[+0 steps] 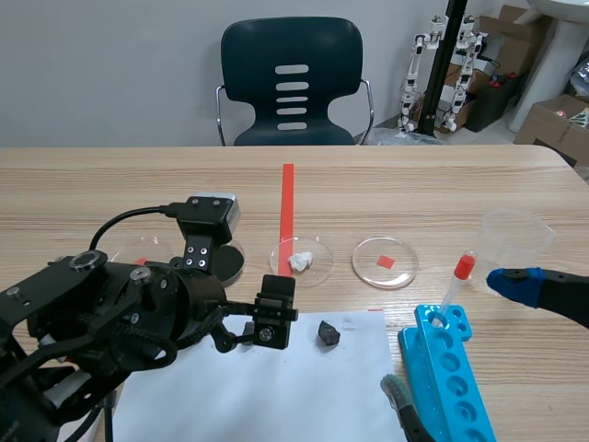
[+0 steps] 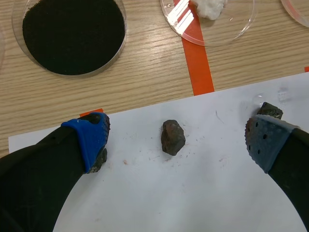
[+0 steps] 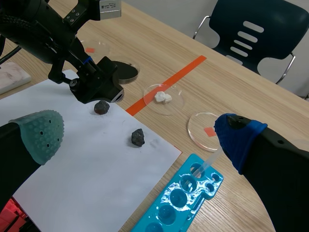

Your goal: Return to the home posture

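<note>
**A:** Was there any writing you could read?

**B:** Hardly. A white label (image 3: 110,5) sat on the camera box (image 1: 204,241) above the left gripper (image 2: 176,141), but its print was too small to make out. The brown cardboard boxes (image 1: 552,115) at the scene's two o'clock carried marks I couldn't read either

**A:** How did the grippers stand?

**B:** Both were spread wide and held nothing. The left gripper hung low over the white paper sheet (image 2: 193,193). A small dark lumpy rock (image 2: 173,137) lay on the sheet between its fingers, touching neither. The right gripper (image 3: 139,135) hovered at the sheet's three o'clock, over the bright blue plastic tube rack (image 1: 416,343). One of its pads was near the clear tube with a red cap (image 1: 463,268) that stood in the rack's far hole

**A:** And what was hidden or cut off?

**B:** In the scene view the left arm (image 1: 101,313) partly covered that rock, so only a second dark rock (image 1: 328,333) showed in full, at one o'clock on the sheet. The arm also hid part of the round clear dish of black powder (image 2: 126,36) at the sheet's eleven o'clock. At twelve, a clear dish with a white lump (image 1: 318,267) lay across the orange-red tape line (image 1: 286,212). At one sat a clear dish showing a small red square (image 1: 368,267), and at two a clear plastic beaker (image 1: 517,235). The rack ran off the near edge
</note>
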Available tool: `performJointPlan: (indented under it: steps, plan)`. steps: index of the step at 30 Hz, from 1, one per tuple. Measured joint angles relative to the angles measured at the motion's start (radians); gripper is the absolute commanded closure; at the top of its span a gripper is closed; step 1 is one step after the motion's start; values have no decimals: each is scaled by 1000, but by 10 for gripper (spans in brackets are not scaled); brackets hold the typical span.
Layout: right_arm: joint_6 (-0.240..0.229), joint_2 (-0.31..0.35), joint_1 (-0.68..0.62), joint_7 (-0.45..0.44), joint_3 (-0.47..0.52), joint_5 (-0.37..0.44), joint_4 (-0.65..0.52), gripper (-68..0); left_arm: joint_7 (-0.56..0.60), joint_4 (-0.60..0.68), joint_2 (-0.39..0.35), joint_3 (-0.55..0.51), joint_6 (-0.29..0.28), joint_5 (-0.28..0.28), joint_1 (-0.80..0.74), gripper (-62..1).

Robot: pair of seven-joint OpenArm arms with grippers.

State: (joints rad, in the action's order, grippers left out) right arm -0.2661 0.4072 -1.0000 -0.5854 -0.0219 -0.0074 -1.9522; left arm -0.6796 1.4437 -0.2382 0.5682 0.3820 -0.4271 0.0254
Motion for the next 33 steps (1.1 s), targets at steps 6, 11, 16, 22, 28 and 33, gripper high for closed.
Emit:
performJointPlan:
  steps: [6,11,16,22,28,33]
  plan:
    - [0,0,0,0,0,0,0,-679,0,0,0,0,0,0,0,-587]
    - [0,0,0,0,0,0,0,-679,0,0,0,0,0,0,0,-587]
    - [0,0,0,0,0,0,0,-679,5,0,0,0,0,0,0,-587]
    - [0,0,0,0,0,0,0,-679,27,0,0,0,0,0,0,-588]
    - [0,0,0,0,0,0,0,-679,76,55,-51,0,-111,-5,-21,-623]
    - [0,0,0,0,0,0,0,-679,221,191,-162,0,-209,-68,-65,-623]
